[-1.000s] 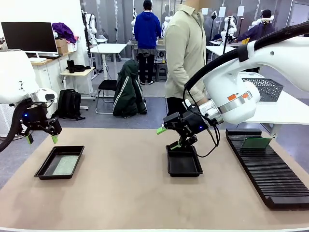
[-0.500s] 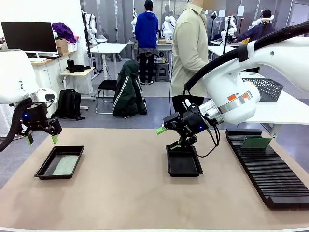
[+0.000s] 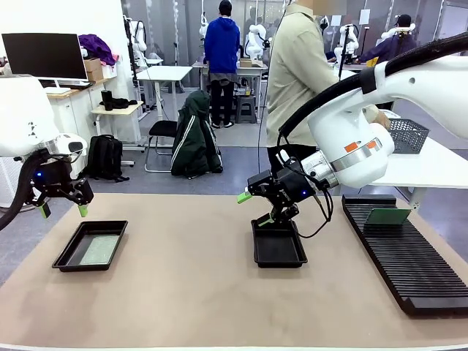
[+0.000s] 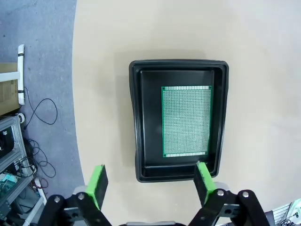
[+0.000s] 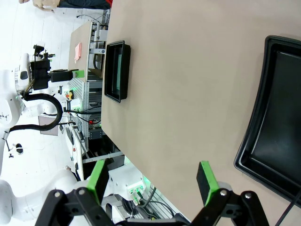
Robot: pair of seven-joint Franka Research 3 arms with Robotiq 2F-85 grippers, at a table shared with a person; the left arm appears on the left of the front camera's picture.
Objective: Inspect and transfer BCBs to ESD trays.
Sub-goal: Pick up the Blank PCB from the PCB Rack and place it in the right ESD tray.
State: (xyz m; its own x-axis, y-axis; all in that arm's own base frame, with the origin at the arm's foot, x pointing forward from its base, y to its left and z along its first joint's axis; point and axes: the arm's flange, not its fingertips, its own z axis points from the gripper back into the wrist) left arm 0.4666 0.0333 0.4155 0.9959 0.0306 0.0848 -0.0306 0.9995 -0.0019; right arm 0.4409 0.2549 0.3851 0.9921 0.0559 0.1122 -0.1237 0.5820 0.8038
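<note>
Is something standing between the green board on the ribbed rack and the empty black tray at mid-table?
Nothing visible does. Bare table lies between the ribbed rack, where the circuit board stands, and the empty tray. The right gripper, jaws open, hangs by the tray's far edge.

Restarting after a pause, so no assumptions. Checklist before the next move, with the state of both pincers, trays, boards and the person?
1. Left pincer open and empty: ok, it hangs above the left tray.
2. Right pincer open and empty: ok, at the far end of the middle tray.
3. Tray board flat inside the left tray: ok.
4. Middle tray free for a board: ok, floor bare.
5. Board to pick: ok, rack board sits at the far end of the rack.
6. Person off the table: ok, hand is by the basket.
</note>
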